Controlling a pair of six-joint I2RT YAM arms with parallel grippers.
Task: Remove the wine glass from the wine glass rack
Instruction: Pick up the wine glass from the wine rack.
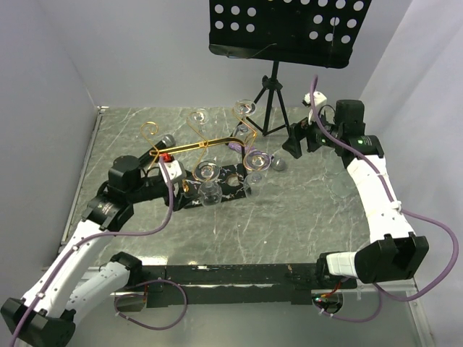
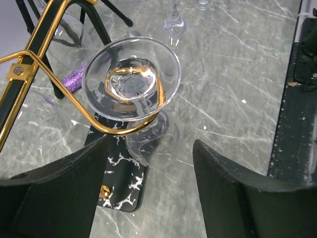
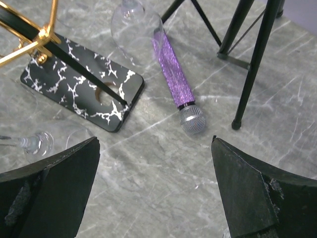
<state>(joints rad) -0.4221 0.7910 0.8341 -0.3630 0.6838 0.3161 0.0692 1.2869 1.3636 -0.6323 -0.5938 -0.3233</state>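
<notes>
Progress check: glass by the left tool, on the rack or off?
On. The wine glass hangs upside down, stem hooked in a gold arm of the rack; left tool open.

The left arm (image 1: 79, 249) and right arm (image 1: 372, 188) had white links, black joints and purple cables (image 1: 171, 199). Gripper fingers (image 3: 252, 193) were matte black.

A black music stand (image 1: 289, 25) stands at the far edge of the grey marble table (image 1: 311, 217); a purple microphone (image 3: 174, 82) (silver head) lies near its legs.
</notes>
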